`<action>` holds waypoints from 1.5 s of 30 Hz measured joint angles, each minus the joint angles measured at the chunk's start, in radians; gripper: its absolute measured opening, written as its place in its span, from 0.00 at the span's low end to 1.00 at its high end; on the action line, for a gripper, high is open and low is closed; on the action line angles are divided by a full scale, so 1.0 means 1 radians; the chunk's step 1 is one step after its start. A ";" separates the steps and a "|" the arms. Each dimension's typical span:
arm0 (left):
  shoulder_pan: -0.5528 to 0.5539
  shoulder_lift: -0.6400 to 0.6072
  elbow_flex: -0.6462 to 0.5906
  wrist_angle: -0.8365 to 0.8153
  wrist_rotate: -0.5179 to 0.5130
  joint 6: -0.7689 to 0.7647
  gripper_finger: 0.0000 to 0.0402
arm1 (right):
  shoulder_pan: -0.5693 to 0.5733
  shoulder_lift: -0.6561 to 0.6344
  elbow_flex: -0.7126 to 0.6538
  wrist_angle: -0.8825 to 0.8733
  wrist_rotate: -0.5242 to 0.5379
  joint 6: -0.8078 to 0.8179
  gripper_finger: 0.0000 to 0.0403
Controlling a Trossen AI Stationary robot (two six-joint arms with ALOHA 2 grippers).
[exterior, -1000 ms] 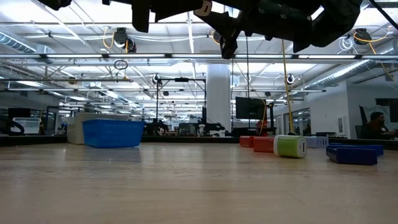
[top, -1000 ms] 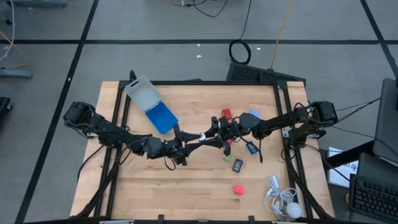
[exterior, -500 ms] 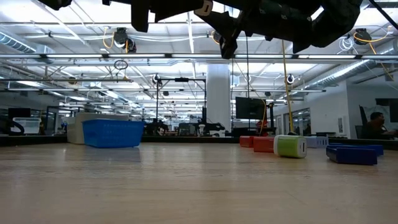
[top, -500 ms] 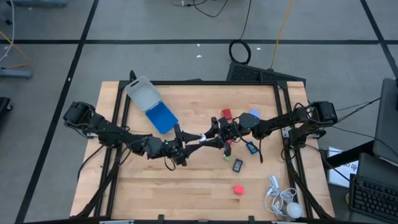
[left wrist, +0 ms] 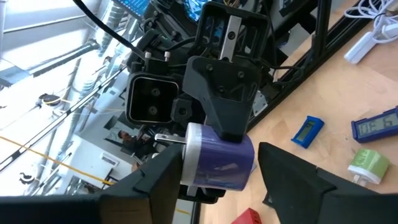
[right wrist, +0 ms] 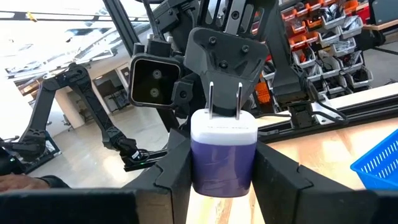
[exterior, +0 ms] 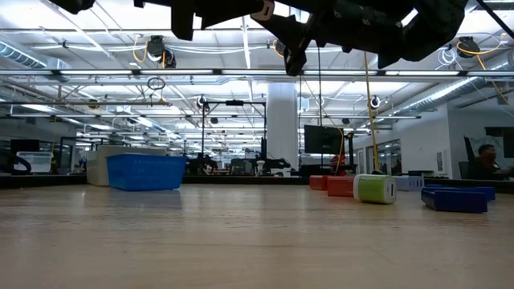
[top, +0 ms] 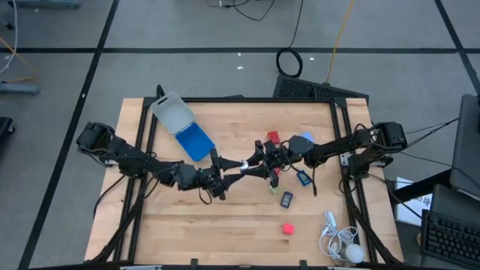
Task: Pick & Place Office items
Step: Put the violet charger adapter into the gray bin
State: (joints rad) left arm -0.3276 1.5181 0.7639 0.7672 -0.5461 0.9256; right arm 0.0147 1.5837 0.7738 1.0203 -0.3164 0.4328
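A purple plug adapter (right wrist: 224,155) with a white pronged end hangs in the air over the table's middle (top: 245,163), between my two grippers. My right gripper (right wrist: 224,165) comes from the table's right and is shut on it. My left gripper (left wrist: 221,180) faces it from the left, open, with one finger at each end of the adapter (left wrist: 221,163). Small items lie on the table under and beyond the right arm: red blocks (top: 273,137) (top: 287,228), a pale blue piece (top: 306,138), a blue one (top: 302,178), a green one (top: 274,187) and a dark one (top: 287,199). My right gripper pinches the adapter's purple body (right wrist: 202,168) between its two fingers, one on each opposite side, coming level from the table's right. The adapter is lifted clear; its white end with two metal prongs (right wrist: 224,102) stands free of the fingers. My left gripper: whether its fingers touch the adapter's ends, I cannot tell.
A blue tray (top: 194,141) and a clear plastic box (top: 171,112) sit at the far left. A white corded gadget (top: 341,240) lies at the near right corner. Bare wood (top: 187,225) lies on the near left.
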 joint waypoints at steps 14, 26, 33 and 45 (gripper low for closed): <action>0.015 -0.001 0.000 -0.008 0.000 -0.011 0.43 | 0.000 0.000 0.000 -0.005 0.001 0.003 0.32; -0.018 0.002 0.002 -0.004 -0.092 0.042 0.39 | -0.003 -0.002 0.002 -0.029 -0.001 -0.014 0.56; -0.041 0.002 0.002 0.005 -0.216 0.060 0.39 | -0.034 -0.025 0.002 -0.104 -0.009 -0.010 0.67; -0.028 -0.055 -0.045 -0.041 -0.079 -0.090 0.39 | -0.074 -0.153 -0.041 -0.289 -0.002 -0.028 0.65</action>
State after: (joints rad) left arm -0.3553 1.4632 0.7189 0.7259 -0.6249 0.8361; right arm -0.0589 1.4311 0.7325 0.7315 -0.3182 0.4047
